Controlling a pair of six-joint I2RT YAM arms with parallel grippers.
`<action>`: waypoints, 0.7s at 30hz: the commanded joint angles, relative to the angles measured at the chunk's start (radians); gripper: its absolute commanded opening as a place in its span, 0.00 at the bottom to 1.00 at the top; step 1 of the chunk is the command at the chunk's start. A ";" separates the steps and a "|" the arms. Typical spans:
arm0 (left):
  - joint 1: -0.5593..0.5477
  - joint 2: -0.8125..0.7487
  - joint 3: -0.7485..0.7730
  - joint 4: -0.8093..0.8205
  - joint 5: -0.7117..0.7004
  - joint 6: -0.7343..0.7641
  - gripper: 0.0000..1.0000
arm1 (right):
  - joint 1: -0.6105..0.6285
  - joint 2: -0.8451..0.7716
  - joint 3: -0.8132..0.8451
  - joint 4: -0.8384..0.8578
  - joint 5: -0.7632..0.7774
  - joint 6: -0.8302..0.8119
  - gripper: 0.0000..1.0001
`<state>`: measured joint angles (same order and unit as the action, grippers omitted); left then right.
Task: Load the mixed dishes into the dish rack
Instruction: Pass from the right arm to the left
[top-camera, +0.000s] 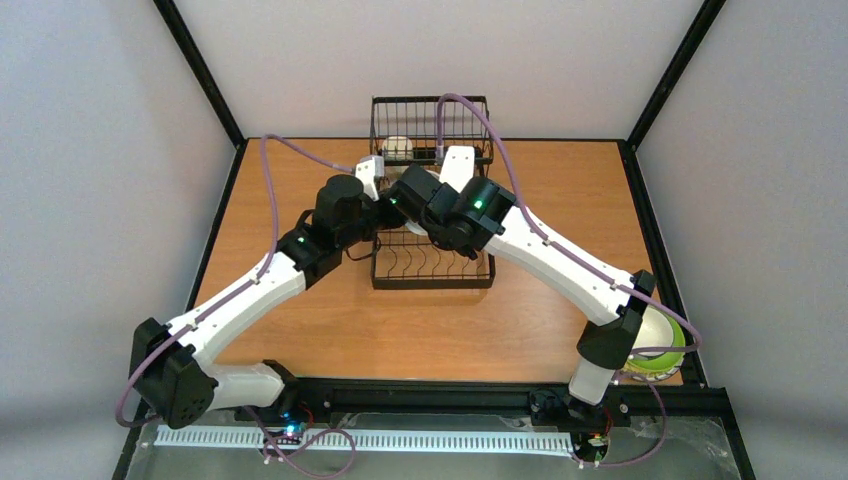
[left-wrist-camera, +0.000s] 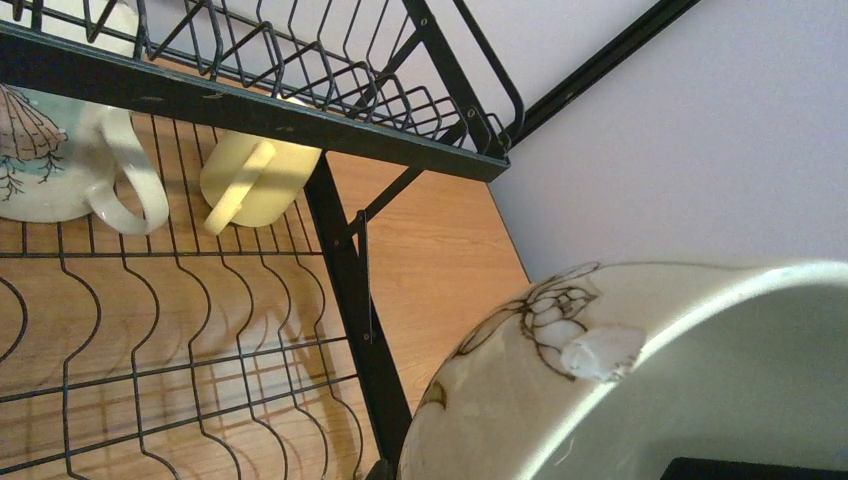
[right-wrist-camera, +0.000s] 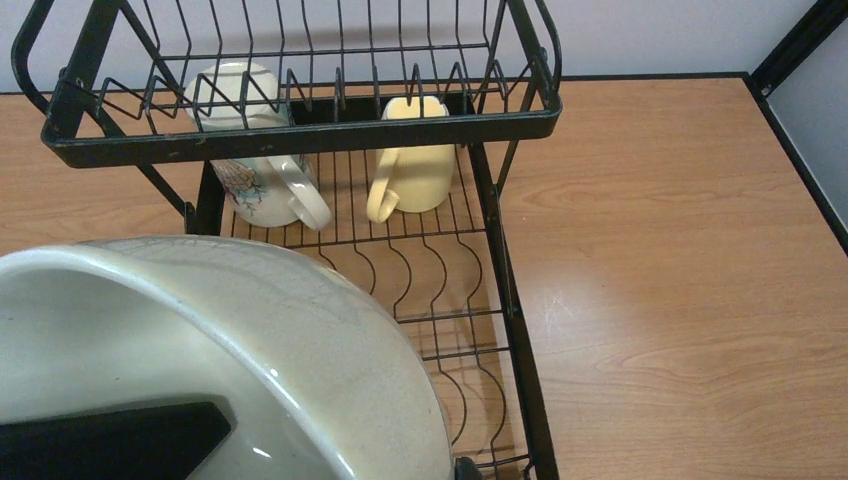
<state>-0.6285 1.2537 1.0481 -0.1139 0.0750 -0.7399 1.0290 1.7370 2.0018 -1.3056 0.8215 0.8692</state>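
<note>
Toward the far middle of the desk (top-camera: 330, 320) stands the dish rack (top-camera: 432, 283), the white bowl (right-wrist-camera: 250, 340) held above it.
The bowl, a brown flower motif on its side, hangs over the low plate slots. The right fingers (right-wrist-camera: 110, 440) clench its rim. One of the left fingers (left-wrist-camera: 750, 469) lies inside it, though I cannot tell whether they grip. At the rack's far end sit the white mug (right-wrist-camera: 255, 190) and, just beside it, the smaller cream-yellow mug (right-wrist-camera: 415, 165).

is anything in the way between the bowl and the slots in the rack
Nothing visible. The rack slots nearest the bowl are bare wire. The white mug and yellow mug sit farther back, under the raised basket, clear of those near slots.
</note>
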 joint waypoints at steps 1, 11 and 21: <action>0.013 -0.053 -0.039 0.107 -0.008 0.002 0.00 | -0.021 -0.051 0.013 -0.004 0.028 0.017 0.02; 0.014 -0.059 -0.058 0.181 -0.072 -0.061 0.00 | -0.020 -0.054 0.003 0.003 0.035 -0.002 0.51; 0.013 -0.007 -0.017 0.212 -0.081 -0.236 0.00 | -0.020 -0.030 0.002 0.010 0.034 0.003 0.55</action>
<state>-0.6247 1.2419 0.9817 -0.0132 0.0307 -0.8749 1.0264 1.7226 1.9980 -1.2652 0.8127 0.8593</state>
